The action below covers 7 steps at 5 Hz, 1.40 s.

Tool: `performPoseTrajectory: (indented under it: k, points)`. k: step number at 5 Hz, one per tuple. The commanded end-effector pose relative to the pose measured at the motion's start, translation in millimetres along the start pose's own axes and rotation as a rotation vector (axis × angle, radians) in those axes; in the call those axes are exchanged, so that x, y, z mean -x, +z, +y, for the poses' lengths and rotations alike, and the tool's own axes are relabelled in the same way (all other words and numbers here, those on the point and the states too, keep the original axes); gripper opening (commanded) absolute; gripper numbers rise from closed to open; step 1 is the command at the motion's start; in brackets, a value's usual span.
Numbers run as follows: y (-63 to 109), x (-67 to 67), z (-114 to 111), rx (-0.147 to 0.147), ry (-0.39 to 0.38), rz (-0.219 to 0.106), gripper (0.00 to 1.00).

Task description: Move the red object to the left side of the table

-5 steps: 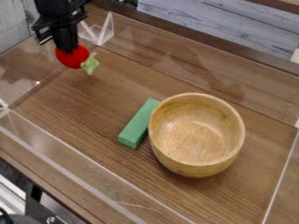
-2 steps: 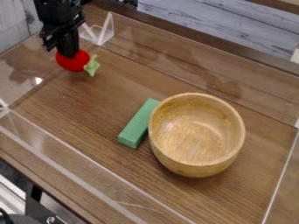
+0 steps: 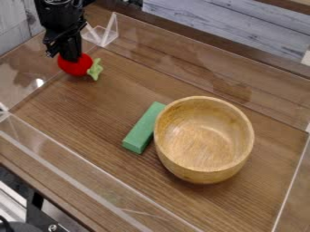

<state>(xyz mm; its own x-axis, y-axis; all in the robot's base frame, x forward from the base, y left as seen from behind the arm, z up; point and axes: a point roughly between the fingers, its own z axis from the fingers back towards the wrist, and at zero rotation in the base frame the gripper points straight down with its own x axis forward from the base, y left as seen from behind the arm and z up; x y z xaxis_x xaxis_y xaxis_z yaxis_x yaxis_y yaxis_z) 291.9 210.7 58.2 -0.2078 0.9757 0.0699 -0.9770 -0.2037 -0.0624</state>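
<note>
Pincer (image 3: pixel 69 56) lower, red object (image 3: pixel 78 64) still clamped.

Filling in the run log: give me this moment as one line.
gripper: jaws shut on red toy fruit | place: table far-left corner | green block, wooden bowl: untouched

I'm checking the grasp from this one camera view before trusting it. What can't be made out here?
- Claw tips: they merge with the top of the red object, so the contact is not visible.
- Red object's underside: too small to tell whether it rests on the table.
- Arm above the claw: cut off by the top edge.
- Bowl far outer wall: hidden by its own rim.
</note>
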Motion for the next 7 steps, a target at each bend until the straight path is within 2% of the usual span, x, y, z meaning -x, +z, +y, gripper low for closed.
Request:
performPoseTrajectory:
  k: [1, 3, 7]
  points:
    - [9.8, -0.5, -3.0, 0.022, -0.003, -0.026, 1.0]
    - [13.1, 0.9, -1.0, 0.008, -0.005, -0.04, 1.0]
    - [31.1, 3.5, -1.8, -0.014, -0.034, -0.056, 1.0]
